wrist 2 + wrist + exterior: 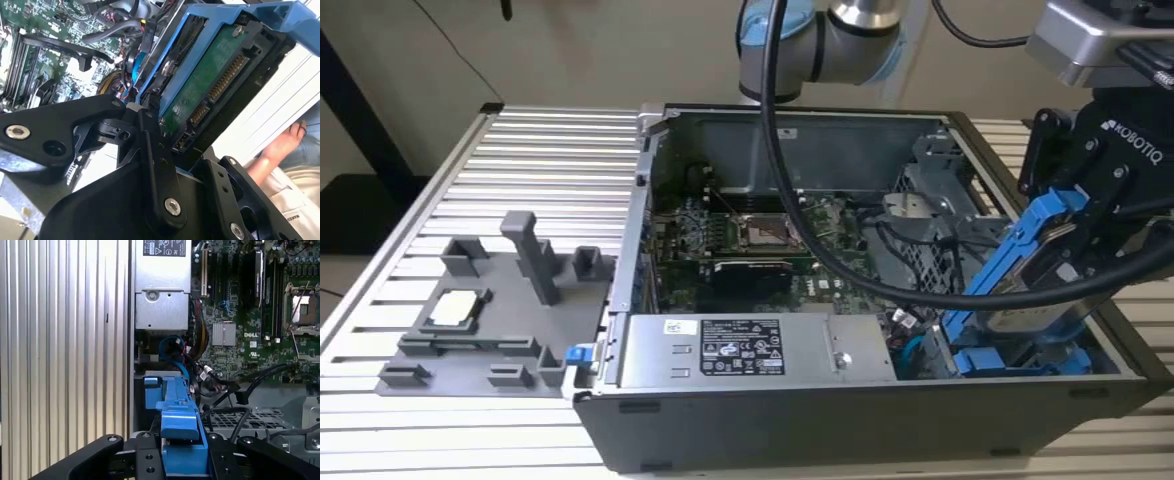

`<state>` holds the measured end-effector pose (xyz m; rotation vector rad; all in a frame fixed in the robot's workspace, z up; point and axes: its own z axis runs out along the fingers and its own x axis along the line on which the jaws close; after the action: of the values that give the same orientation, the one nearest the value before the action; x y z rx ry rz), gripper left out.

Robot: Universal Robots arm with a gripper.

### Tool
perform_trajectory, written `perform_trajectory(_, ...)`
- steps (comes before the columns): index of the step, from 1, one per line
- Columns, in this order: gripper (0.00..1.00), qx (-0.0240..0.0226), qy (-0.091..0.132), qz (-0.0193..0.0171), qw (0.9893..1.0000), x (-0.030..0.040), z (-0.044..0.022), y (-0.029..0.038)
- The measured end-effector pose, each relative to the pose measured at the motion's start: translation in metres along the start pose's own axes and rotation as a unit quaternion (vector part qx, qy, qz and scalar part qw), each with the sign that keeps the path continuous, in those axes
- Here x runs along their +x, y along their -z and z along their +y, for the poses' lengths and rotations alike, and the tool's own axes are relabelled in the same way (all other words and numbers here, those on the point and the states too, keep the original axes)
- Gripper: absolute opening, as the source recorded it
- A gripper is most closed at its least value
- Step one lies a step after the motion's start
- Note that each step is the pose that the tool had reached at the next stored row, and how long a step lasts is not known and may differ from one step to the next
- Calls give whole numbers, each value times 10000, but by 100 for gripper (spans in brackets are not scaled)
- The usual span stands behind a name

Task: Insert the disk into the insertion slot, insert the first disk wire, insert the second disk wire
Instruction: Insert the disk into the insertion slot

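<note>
Gripper: black gripper (1083,225) clamped on the flat silver-grey disk (1023,285) in its blue plastic frame.
Disk: tilted, just over the narrow grey metal insertion slot (1014,347), not in.
Tip: I'd square it up first or it jams.

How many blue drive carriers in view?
2. One frames the disk in the gripper, above the case; the other carrier lies low inside, beneath it. More may be hidden.

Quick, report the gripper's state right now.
Gripper: shut on the disk, which is tilted over the computer case.
</note>
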<state>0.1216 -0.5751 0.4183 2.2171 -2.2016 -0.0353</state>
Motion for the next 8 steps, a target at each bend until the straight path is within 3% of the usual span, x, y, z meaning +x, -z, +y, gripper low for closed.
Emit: perform_trajectory(8, 33, 0, 0, -36, 10000, 1, -23, -62)
